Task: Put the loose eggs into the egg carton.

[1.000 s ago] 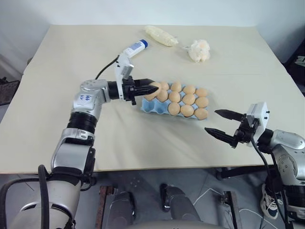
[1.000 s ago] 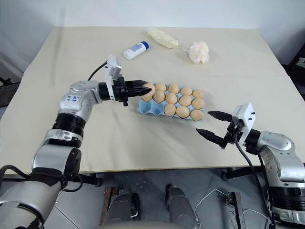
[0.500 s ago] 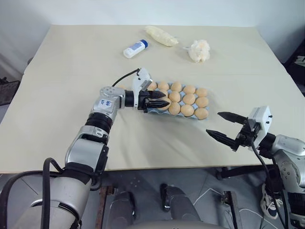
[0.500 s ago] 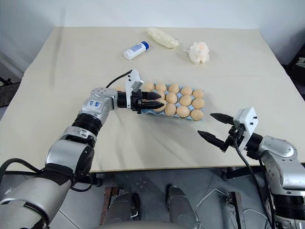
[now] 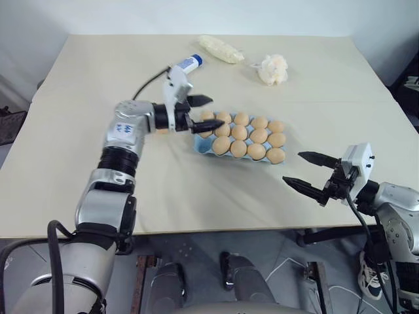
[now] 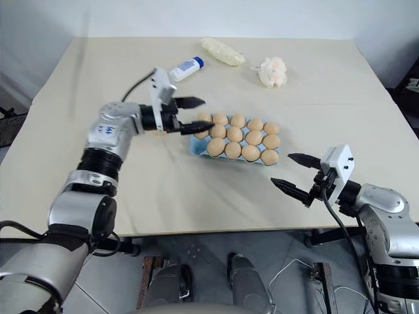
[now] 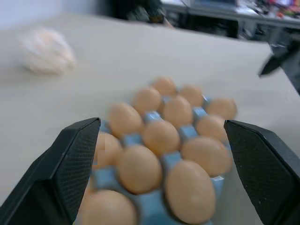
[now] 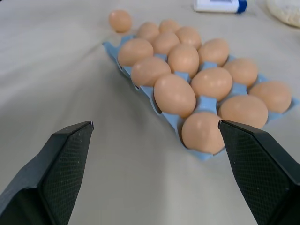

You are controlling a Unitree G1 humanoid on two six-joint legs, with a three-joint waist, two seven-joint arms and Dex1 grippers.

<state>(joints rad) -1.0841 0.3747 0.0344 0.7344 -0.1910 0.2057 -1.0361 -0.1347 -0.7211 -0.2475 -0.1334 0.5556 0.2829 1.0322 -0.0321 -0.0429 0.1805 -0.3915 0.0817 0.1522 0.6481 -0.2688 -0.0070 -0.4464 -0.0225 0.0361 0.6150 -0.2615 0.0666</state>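
The light blue egg carton [image 5: 200,141] lies mid-table, nearly all its cups filled with tan eggs [image 5: 239,133]. The cup at its near left corner [image 8: 111,48] looks bare. One loose egg [image 8: 120,20] rests on the table just past the carton's left end. My left gripper [image 5: 209,111] hovers over that left end, open and empty, its fingers [image 7: 75,159] spread above the eggs. My right gripper [image 5: 292,167] stands open and empty to the right of the carton, near the table's front edge.
A white bottle with a blue cap [image 6: 185,66] lies behind the left gripper. Farther back are a pale wrapped roll [image 5: 221,48] and a white fluffy wad [image 5: 273,69]. The table's front edge [image 5: 216,229] runs close below the right gripper.
My left gripper, shut a second ago, dipped to the carton's near row and opened. It then rose back over the left end. An egg now fills a formerly bare cup. The right arm stayed still.
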